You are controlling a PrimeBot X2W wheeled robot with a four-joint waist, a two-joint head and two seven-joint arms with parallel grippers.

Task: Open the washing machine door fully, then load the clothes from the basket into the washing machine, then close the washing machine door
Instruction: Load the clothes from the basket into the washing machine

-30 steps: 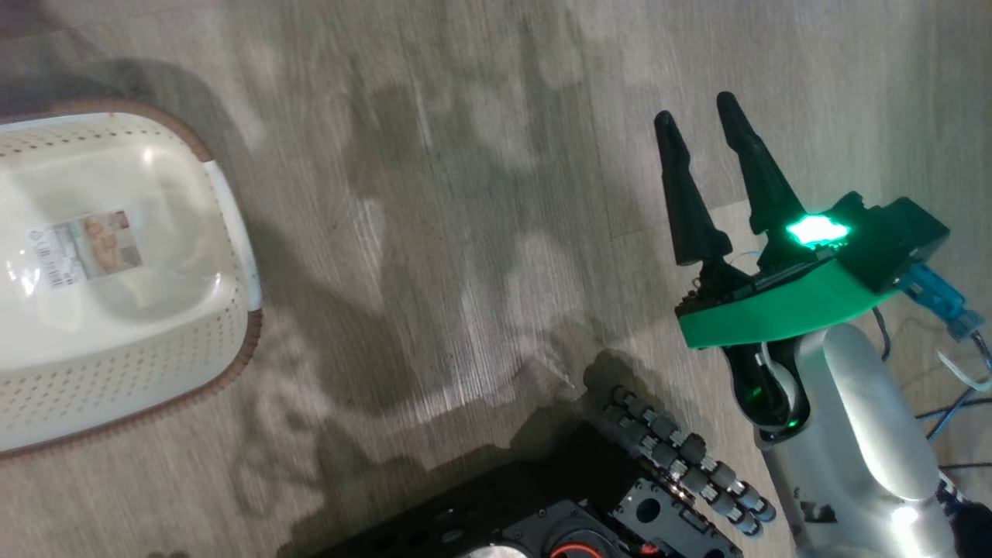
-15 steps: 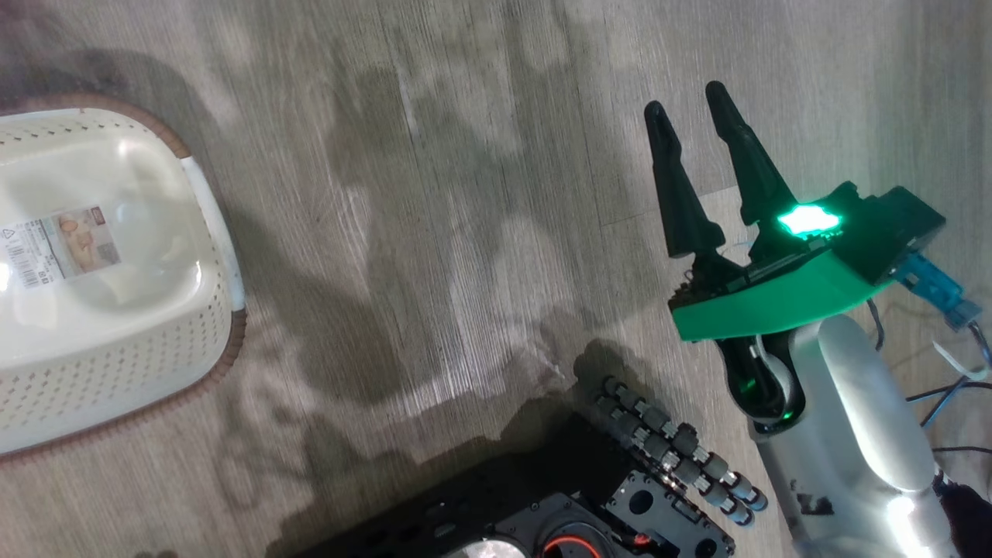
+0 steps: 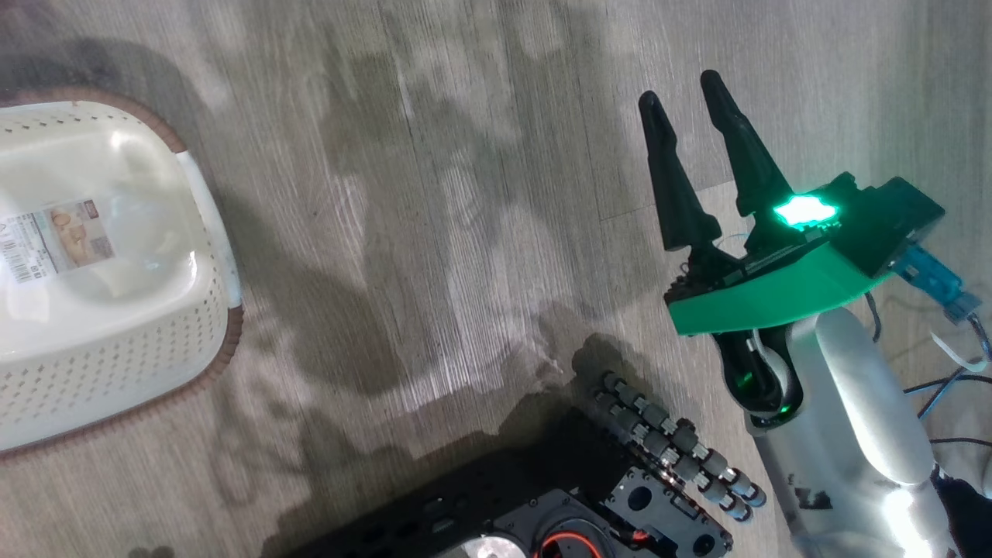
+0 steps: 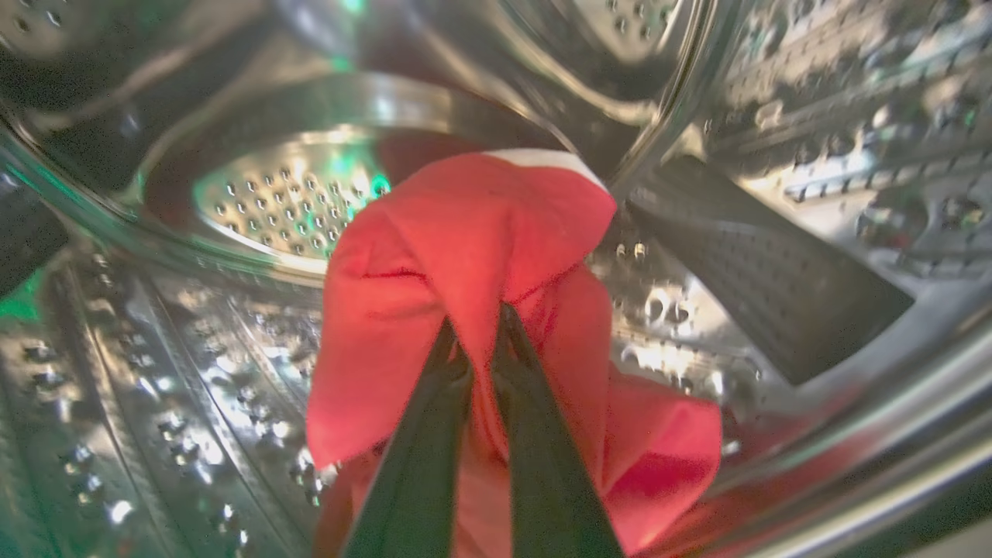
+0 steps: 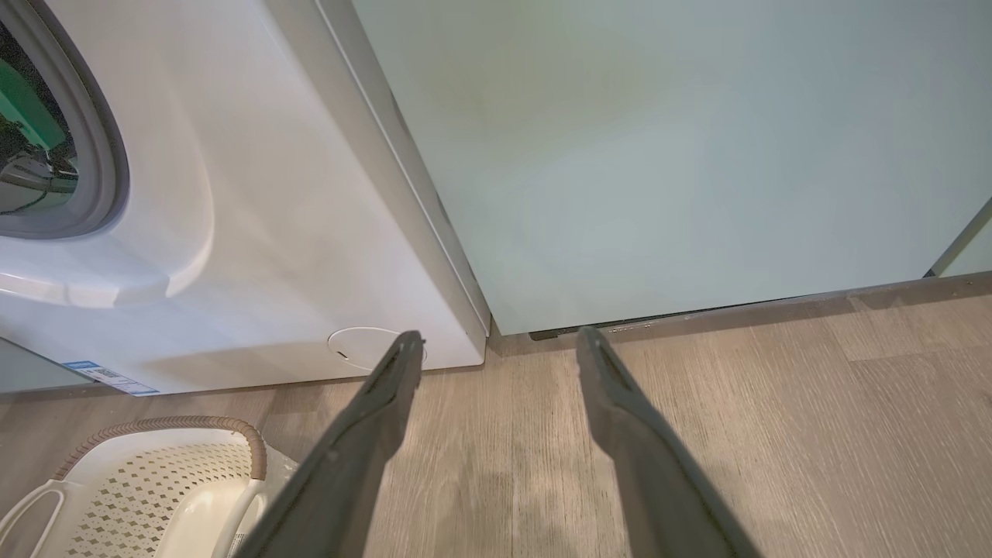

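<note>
My left gripper point(image 4: 476, 319) is inside the washing machine point(image 5: 256, 232), in its shiny metal drum point(image 4: 294, 194). Its two dark fingers point(image 4: 418, 465) are pinched close together on the clothes point(image 4: 465, 240). The clothes are one bunch of bright red cloth with one white edge at the top. I cannot tell if the bunch is one piece or more. The drum wall has many small holes, and one dark ridge point(image 4: 759, 287) shows to the right of the cloth.

My right gripper point(image 3: 678, 87) is outside, above the wood floor point(image 3: 434, 194). Its two fingers stand apart, open over the floor.

I count one basket point(image 3: 116, 364). It sits on the floor, well apart from my right gripper, on my left. One sticker point(image 3: 54, 240) lies on the bottom of it.

From my right wrist I see the white front of the machine. It has one grey ring point(image 5: 112, 155) round its hole, one round flap point(image 5: 364, 346) low down and one small blue label point(image 5: 108, 373). The basket stands near the machine's front. One pale teal cabinet point(image 5: 659, 155) stands right beside the machine.
</note>
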